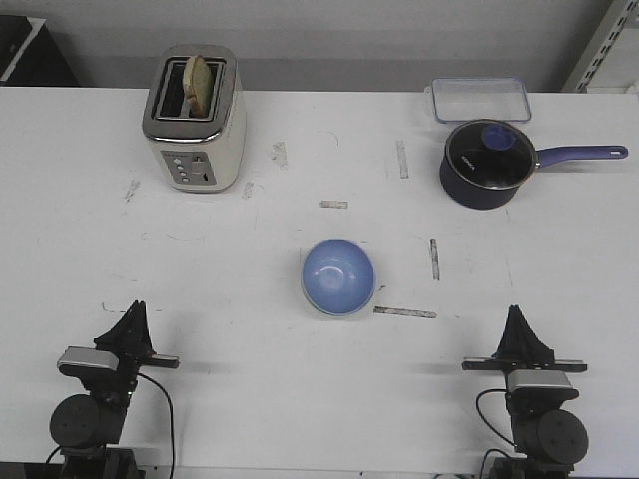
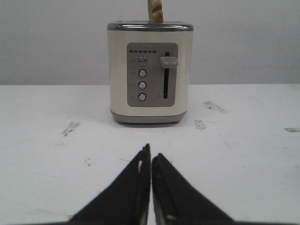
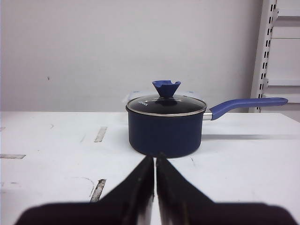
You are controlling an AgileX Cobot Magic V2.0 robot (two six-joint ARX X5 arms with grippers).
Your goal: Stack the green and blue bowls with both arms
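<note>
Front view: blue bowl point(image 1: 337, 275) nested in green bowl point(image 1: 321, 305), mid-table.

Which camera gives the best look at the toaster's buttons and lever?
The left wrist view: it faces the toaster head-on, control panel clear. The front view shows it small, from above. The right wrist view doesn't show it.

- Stacked bowls point(image 1: 337, 277): at table point(image 1: 230, 299) centre, one nested in the other.
- Toaster point(image 1: 195, 118): far left, a slice point(image 1: 200, 83) standing in one slot.
- Saucepan point(image 1: 487, 163): far right, lid point(image 1: 489, 152) on, handle pointing right.
- Container point(image 1: 480, 100): just behind the saucepan.
- Left gripper point(image 1: 134, 317): near edge, left of the bowls.
- Right gripper point(image 1: 517, 324): near edge, right of the bowls.
</note>
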